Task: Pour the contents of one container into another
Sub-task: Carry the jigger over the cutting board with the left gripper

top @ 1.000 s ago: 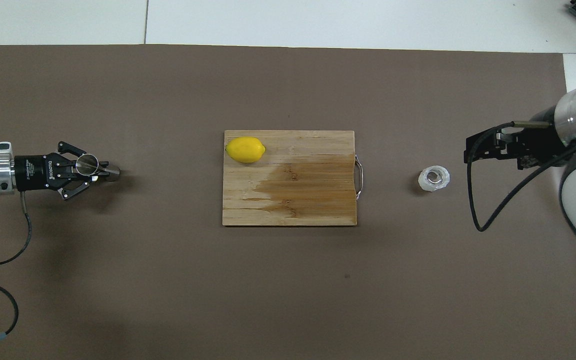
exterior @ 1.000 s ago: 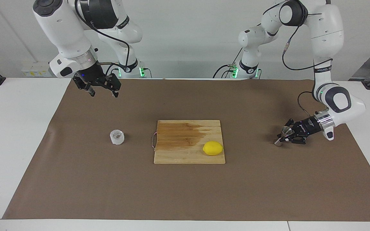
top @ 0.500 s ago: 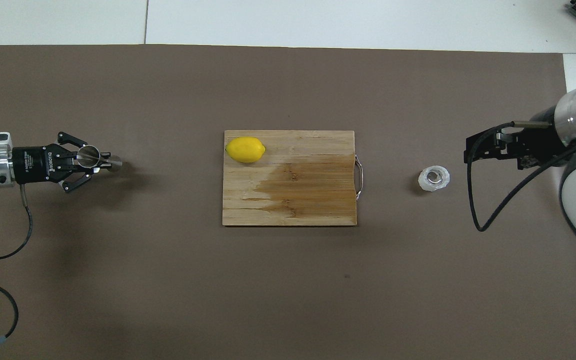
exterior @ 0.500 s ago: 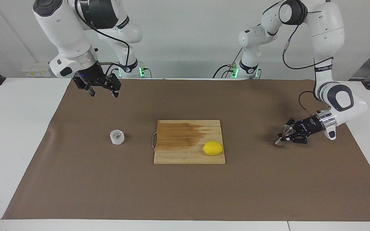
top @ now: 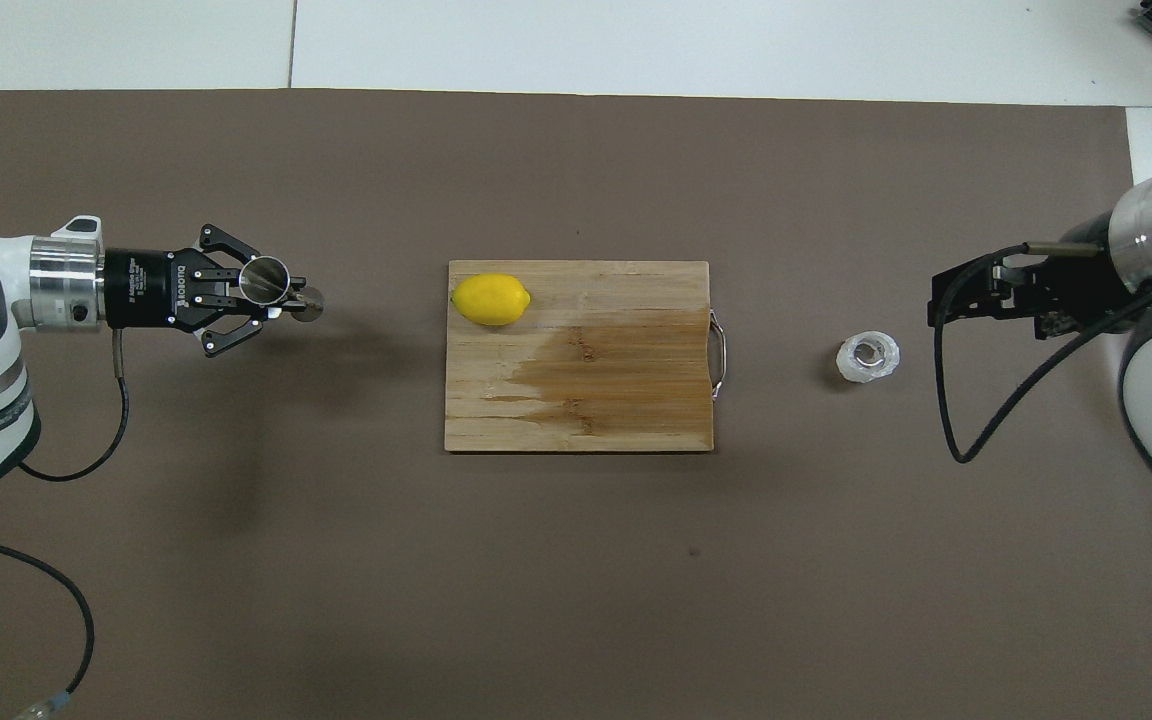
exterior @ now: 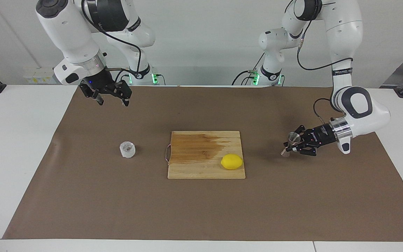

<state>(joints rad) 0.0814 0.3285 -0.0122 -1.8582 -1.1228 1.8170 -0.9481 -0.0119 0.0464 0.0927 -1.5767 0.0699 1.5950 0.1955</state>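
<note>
Room: plain pale wall at the robots' end; white table (exterior: pixel 19 147) under a wide brown mat (exterior: pixel 201 210) that covers most of the top.
Board: a wooden cutting board (exterior: pixel 194 164) lies at the middle of the mat, flat, with a darker wet-looking stain over the part nearer the robots; a thin wire handle sits on the edge toward the right arm's end.
Lemon: a yellow lemon (exterior: pixel 232 161) rests on the board, at about 4 o'clock from the board's centre in the facing view, in the corner toward the left arm's end and farther from the robots.
Cup: the small clear faceted cup (exterior: pixel 127 149) stands upright on the mat, apart from the board, toward the right arm's end; in the facing view it is at 9 o'clock from the board.
Jigger: the steel jigger (exterior: pixel 290 143), hourglass-shaped, is off the mat in the left gripper, tilted, its wider mouth up; in the facing view it hangs at 3 o'clock from the board, over bare mat.
Left gripper: the left gripper (exterior: pixel 295 145) reaches in sideways, low over the mat, fingers pinched on the jigger's narrow waist.
Right gripper: the right gripper (exterior: pixel 112 101) hangs in the air over the mat toward the right arm's end, pointing down, fingers spread and holding nothing; in the facing view it is at about 11 o'clock from the cup, well apart from it.
</note>
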